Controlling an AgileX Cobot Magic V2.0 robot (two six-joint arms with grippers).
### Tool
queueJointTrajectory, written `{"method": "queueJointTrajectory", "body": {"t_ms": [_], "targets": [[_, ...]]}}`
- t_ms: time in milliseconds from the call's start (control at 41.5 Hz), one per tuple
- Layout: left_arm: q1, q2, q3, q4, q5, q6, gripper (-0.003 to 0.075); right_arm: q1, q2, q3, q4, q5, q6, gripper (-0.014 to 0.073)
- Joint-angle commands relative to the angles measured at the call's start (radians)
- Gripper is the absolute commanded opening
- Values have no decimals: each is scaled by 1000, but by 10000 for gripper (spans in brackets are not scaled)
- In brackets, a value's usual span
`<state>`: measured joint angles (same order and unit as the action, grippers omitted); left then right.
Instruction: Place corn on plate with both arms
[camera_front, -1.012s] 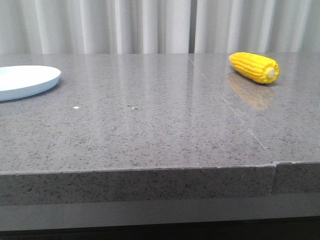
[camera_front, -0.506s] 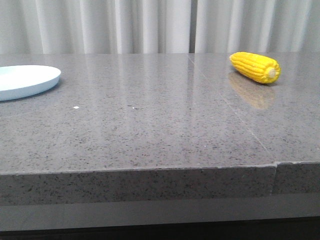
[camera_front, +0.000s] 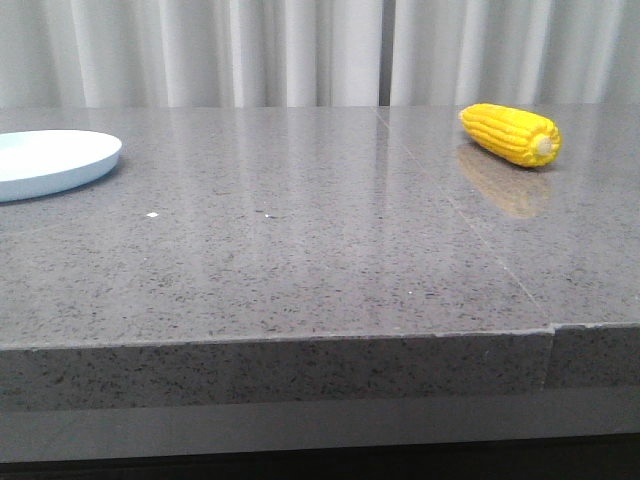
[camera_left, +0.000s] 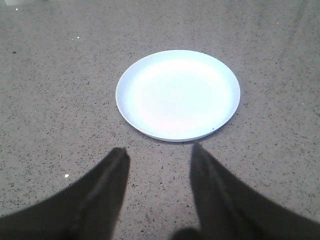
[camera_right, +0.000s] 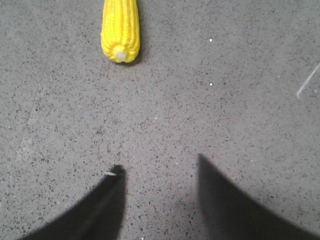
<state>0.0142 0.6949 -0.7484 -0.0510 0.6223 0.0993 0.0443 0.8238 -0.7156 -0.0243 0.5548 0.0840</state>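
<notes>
Nothing has shifted since the earlier frames: the corn (camera_front: 510, 134) lies at upper right of the grey surface (camera_front: 300, 250), the plate (camera_front: 50, 160) at far left. The task seems not yet begun. Both the left gripper (camera_left: 159, 155) and right gripper (camera_right: 159, 167) have jaws spread, empty. Next, the right should reach the corn, which lies ahead at that view's upper left, outside the jaws.

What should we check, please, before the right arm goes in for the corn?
1. Corn free on the table, nothing touching it: ok.
2. Right hand open and empty: ok.
3. Right hand lined up with the corn: not ok; the cob lies ahead and off to one side in the right wrist view.
4. Plate empty, ready to receive: ok.
5. Left hand open, clear of the plate: ok.
6. Path between corn and plate free of objects: ok in the front view.
</notes>
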Motion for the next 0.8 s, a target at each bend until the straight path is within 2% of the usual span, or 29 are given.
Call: {"method": "queueJointTrajectory", "body": {"t_ms": [0,241,506,651,771], "targets": [[-8,4,-28,-6,-78,1,503,-2,6,-35,-14,-58,-16,589],[-6,26,-35,-3,-45,1,502,-2,10,-35,-14,-57,-16,602],[-2,231,-168,26,38,1,502,-2,10,-35,-14,-57,-16,602],[52,368,-243,14,50,1,502,-2,10,-35,-14,-57,-16,602],[134,484,-308,-45,65,32,502,-2,10,-35,-14,-57,-16,602]]}}
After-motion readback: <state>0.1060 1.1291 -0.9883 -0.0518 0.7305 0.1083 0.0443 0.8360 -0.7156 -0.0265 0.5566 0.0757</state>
